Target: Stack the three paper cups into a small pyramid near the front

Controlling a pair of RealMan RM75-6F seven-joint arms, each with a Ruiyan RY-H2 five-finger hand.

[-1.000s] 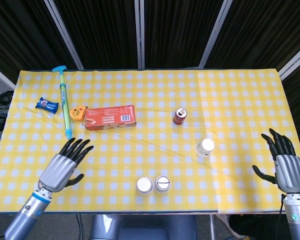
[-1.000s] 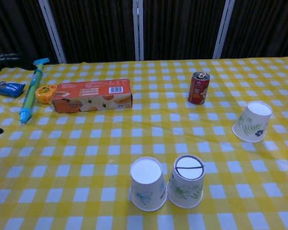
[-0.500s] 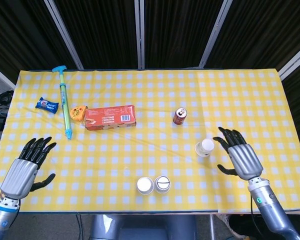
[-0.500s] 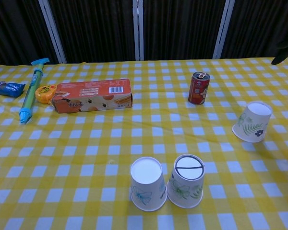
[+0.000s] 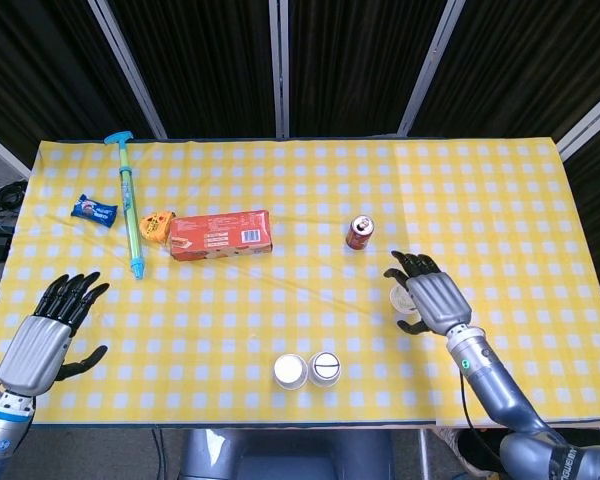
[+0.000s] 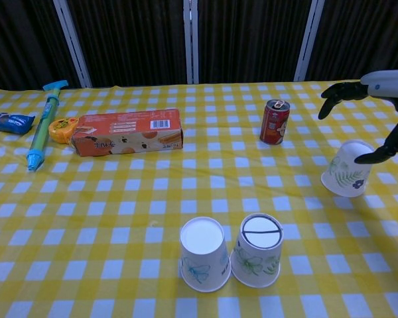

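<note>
Cups [image 6: 232, 254] sit paired at front, third cup [image 6: 347, 168] under the spread, empty right hand [image 5: 432, 295] near soda can [image 6: 274, 122].

A table [image 5: 500, 190] covered in a yellow-and-white checked cloth fills the middle of the frame. Toward the upper left lie a blue snack packet [image 5: 93, 210], a long blue-and-green water squirter [image 5: 130, 212], a small round orange-and-yellow item [image 5: 155, 227] and, just beside that, an orange biscuit box [image 5: 221, 234] on its side. A red drinks can [image 5: 359, 232] stands upright right of centre. Near the bottom edge two upside-down paper cups [image 5: 306, 369] sit side by side, touching. A third paper cup [image 6: 347, 168] stands at centre right, also upside down.
</note>
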